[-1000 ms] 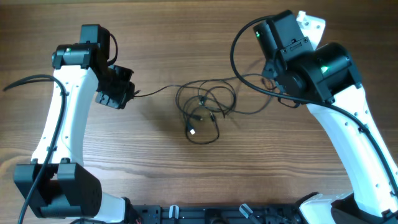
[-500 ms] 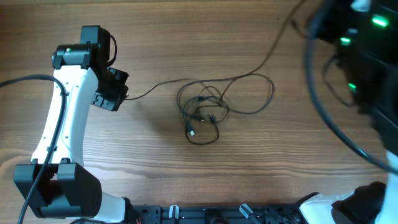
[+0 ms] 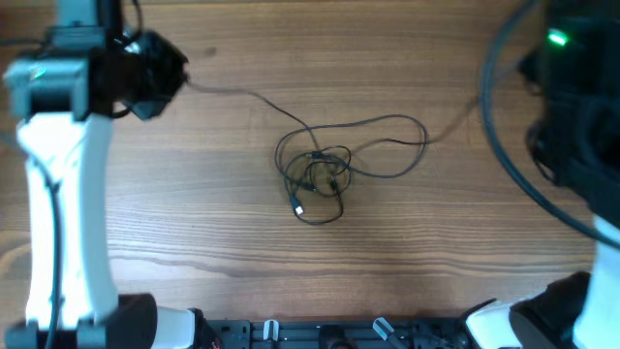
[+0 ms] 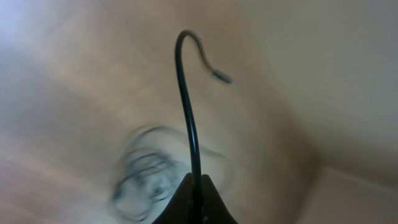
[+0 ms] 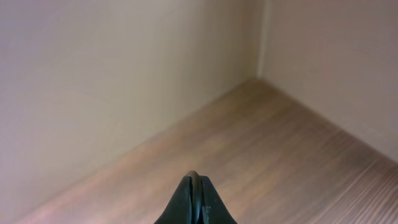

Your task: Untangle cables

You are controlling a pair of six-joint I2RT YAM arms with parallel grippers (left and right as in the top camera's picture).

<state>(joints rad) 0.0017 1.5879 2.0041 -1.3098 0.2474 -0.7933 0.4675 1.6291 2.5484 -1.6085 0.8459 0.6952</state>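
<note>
The cables point(image 3: 315, 176) lie as a loose black tangle at the middle of the table, with a white-tipped plug point(image 3: 298, 205) at its front. One strand point(image 3: 237, 94) runs up and left to my left gripper point(image 3: 165, 74), held high. In the left wrist view that gripper point(image 4: 195, 183) is shut on the strand point(image 4: 188, 118), whose free end curls over to a small plug point(image 4: 221, 76); the tangle point(image 4: 146, 177) is blurred below. Another strand point(image 3: 455, 118) leads right toward my raised right arm point(image 3: 572, 107). My right gripper point(image 5: 194, 182) is shut on a thin cable, barely showing between its tips.
The wooden table point(image 3: 194, 223) surrounds the tangle. A thick black arm cord point(image 3: 499, 145) hangs along the right side. The right wrist view faces pale walls point(image 5: 112, 74) and wood floor point(image 5: 280, 143). The arm bases sit along the front edge point(image 3: 320, 334).
Both arms have risen toward the camera. The left one moved back and left, drawing its strand out. The right one lifted away to the right, stretching the other strand and shifting the loops.
</note>
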